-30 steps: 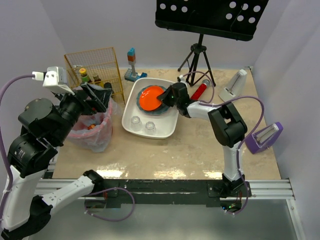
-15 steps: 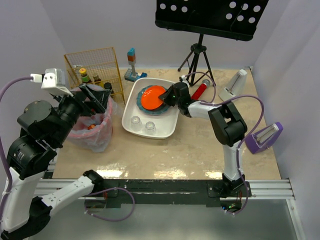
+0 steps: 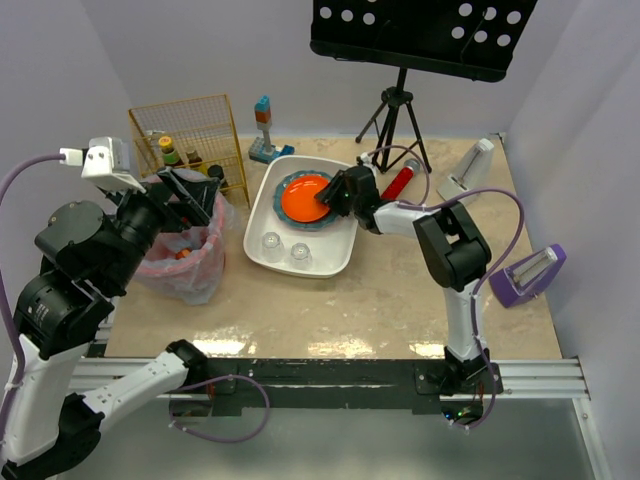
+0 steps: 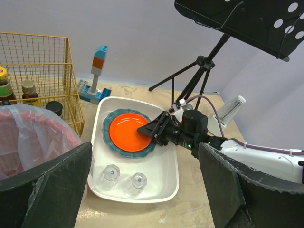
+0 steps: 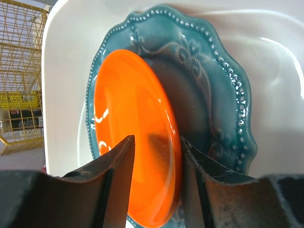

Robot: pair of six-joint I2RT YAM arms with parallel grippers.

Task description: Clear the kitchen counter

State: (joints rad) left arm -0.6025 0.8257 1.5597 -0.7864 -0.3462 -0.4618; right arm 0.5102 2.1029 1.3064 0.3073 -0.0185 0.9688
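Note:
An orange plate (image 3: 303, 196) (image 4: 127, 134) (image 5: 133, 133) lies on a teal scalloped plate (image 3: 316, 224) (image 5: 209, 85) inside the white tub (image 3: 332, 256) (image 4: 161, 171) on the kitchen counter (image 3: 400, 290). My right gripper (image 3: 325, 198) (image 5: 154, 140) reaches in from the right. It is open, its jaws straddling the orange plate's near rim with a gap on one side. My left gripper (image 3: 190, 195) (image 4: 145, 144) hangs wide open above the pink-lined trash bag (image 3: 185, 262), with nothing between its fingers.
Two clear upturned glasses (image 3: 270, 242) (image 3: 299, 252) sit at the tub's front. A yellow wire basket (image 3: 190, 130) with bottles stands back left, beside a toy block tower (image 3: 262, 125). A red bottle (image 3: 397, 183) lies by the music stand's tripod (image 3: 400, 110). A purple device (image 3: 530, 272) sits far right.
My right gripper's jaws have parted from the orange plate, which has settled lower onto the teal plate. My left arm has barely shifted.

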